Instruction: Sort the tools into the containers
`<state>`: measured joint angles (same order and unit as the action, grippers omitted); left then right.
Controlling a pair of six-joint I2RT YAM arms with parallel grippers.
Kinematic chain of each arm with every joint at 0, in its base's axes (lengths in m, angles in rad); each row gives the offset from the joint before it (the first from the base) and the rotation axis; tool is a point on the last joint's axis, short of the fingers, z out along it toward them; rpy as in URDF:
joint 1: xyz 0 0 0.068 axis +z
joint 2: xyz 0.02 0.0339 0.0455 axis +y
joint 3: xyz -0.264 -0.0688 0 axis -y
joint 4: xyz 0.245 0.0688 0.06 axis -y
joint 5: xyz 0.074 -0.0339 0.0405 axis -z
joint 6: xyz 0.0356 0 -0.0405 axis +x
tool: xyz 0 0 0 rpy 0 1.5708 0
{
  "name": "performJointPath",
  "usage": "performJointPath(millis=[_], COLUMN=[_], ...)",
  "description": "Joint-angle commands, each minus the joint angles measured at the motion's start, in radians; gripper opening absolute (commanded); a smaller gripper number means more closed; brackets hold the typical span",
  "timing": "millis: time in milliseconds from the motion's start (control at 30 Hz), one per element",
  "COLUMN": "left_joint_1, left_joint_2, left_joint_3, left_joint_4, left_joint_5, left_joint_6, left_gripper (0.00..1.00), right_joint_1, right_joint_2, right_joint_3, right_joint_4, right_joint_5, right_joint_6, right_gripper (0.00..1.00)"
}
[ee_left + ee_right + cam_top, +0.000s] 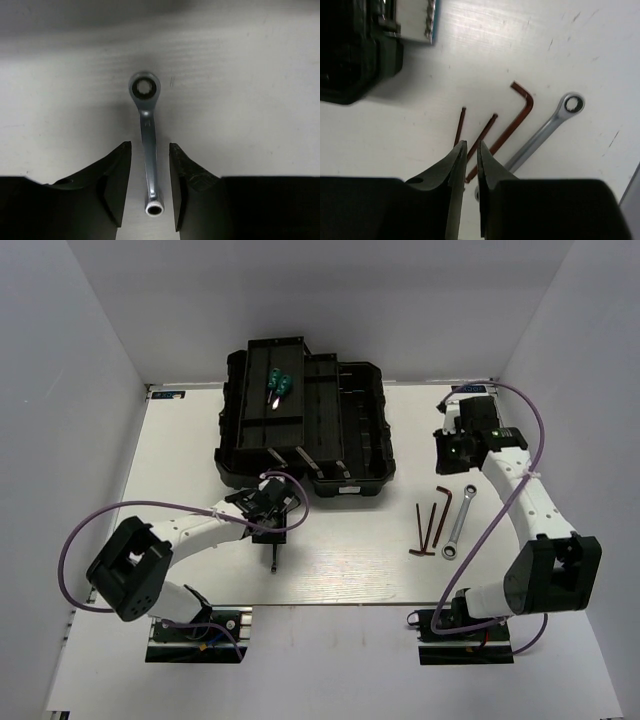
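Observation:
The small silver wrench [148, 145] lies flat on the white table between the fingers of my open left gripper [150, 150], not touching either finger. In the top view this gripper [272, 538] is just in front of the black toolbox [365, 455], with the wrench [273, 562] sticking out below it. Two green-handled screwdrivers [277, 386] lie in the toolbox's raised tray. Three reddish-brown hex keys [428, 530] and the larger wrench [458, 523] lie at the right. My right gripper [449, 460] is shut and empty, above the hex keys [485, 132] and the larger wrench [545, 132].
The toolbox stands open at the back centre, its tray lifted toward the back wall. White walls close in the table on the left, back and right. The black toolbox shows at the top left of the right wrist view.

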<state>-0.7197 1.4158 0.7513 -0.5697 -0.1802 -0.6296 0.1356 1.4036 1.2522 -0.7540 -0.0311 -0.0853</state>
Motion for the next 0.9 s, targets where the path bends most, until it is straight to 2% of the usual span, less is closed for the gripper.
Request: performJointPath(millis=[0, 67, 200, 300, 500, 633, 700, 833, 867], left_joint_1=[-0.004, -0.004, -0.004, -0.004, -0.004, -0.004, -0.013, -0.024, -0.024], left_joint_2=[0.060, 0.060, 0.080, 0.080, 0.080, 0.071, 0.071, 0.029, 0.014], left_joint_3=[-0.003, -0.012, -0.021, -0.055, -0.142, -0.170, -0.194, -0.231, -0.231], left_joint_4=[0.008, 0.031, 0.054, 0.077, 0.134, 0.156, 0.156, 0.156, 0.146], left_joint_5=[0.002, -0.007, -0.016, -0.016, -0.007, 0.002, 0.011, 0.012, 0.012], left_joint_6=[-0.007, -0.016, -0.016, -0.016, -0.034, -0.035, -0.044, -0.044, -0.044], left_gripper=[0.47, 0.47, 0.45, 0.41, 0.38, 0.23, 0.21, 0.11, 0.03], right_joint_1=[-0.050, -0.070, -0.106, -0.125, -0.177, -0.191, -0.200, -0.209, -0.209], right_joint_2=[-0.074, -0.084, -0.075, -0.069, -0.068, -0.068, -0.064, -0.067, -0.065], right_joint_3=[-0.036, -0.057, -0.077, -0.097, -0.117, -0.128, -0.134, -0.155, -0.166], right_joint_4=[-0.012, -0.007, -0.010, -0.018, -0.027, -0.030, -0.031, -0.028, -0.028], right_joint_5=[-0.078, -0.105, -0.191, -0.236, -0.280, -0.288, -0.289, -0.289, -0.290], right_joint_6=[0.004, 0.010, 0.042, 0.056, 0.065, 0.062, 0.061, 0.055, 0.055], right_gripper=[0.20, 0.20, 0.33, 0.38, 0.38, 0.38, 0.39, 0.39, 0.41])
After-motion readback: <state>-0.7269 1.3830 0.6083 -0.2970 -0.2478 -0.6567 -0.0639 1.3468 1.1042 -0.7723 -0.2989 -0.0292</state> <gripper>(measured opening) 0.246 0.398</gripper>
